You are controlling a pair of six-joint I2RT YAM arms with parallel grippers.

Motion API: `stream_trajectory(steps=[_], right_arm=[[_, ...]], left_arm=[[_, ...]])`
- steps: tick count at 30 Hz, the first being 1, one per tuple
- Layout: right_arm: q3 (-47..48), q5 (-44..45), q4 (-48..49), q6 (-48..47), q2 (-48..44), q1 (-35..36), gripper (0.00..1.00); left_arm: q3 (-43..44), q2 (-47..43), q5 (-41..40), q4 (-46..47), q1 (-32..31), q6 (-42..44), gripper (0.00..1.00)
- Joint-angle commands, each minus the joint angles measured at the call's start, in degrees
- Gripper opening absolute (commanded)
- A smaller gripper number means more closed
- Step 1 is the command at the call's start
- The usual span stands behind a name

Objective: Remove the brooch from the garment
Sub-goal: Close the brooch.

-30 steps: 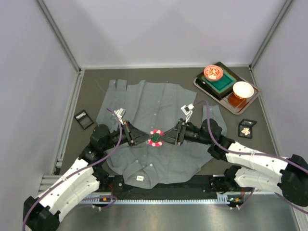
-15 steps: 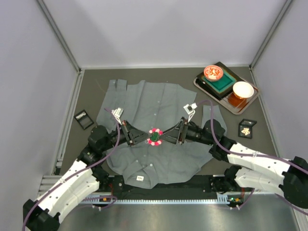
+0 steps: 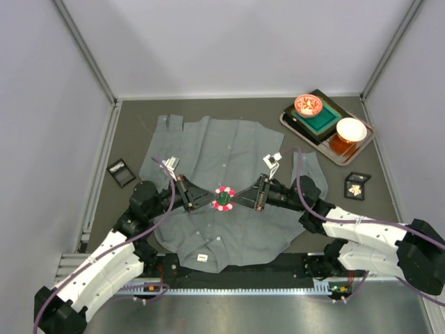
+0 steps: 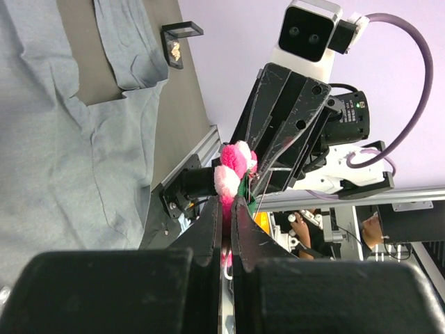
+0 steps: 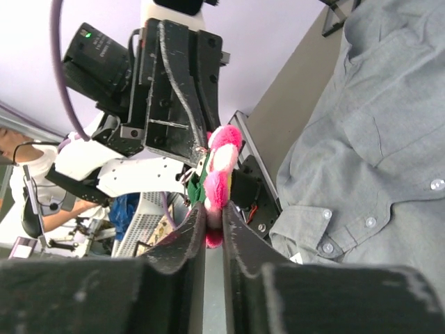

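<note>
Robotics lab test cell. Pale lilac panels [image 3: 229, 42] on aluminium posts [image 3: 85, 50] wall in a dark table mat [image 3: 128, 136] on the far side of the left gripper [image 3: 212, 203] and right gripper [image 3: 235, 202]. Behind them, both arms bolt to a slotted rail [image 3: 243, 284]. Past the left gripper, a person [image 5: 42, 167] shows among cabling [image 5: 55, 42].

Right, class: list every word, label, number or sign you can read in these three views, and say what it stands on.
Nothing here can be read.
The white neck label inside the garment collar: too small to read.
The toothed strip at the near edge: marks only, no legible figures.
The brooch: no writing visible.
</note>
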Motion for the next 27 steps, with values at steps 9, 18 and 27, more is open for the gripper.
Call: stream_trajectory(steps=[9, 18, 27], right_arm=[[2.6, 1.8, -0.5, -1.6, -0.9, 0.3, 0.0], [3.1, 1.9, 1.3, 0.5, 0.5, 0.3, 0.0], [3.5, 1.6, 0.9, 1.2, 1.1, 0.3, 0.0]], left_arm=[[3.5, 0.0, 0.6, -1.5, 0.0, 2.7, 0.33], [3.7, 2.4, 3.0, 0.8, 0.0, 2.7, 0.4], [3.7, 2.5, 4.1, 1.8, 0.0, 3.0, 0.4]])
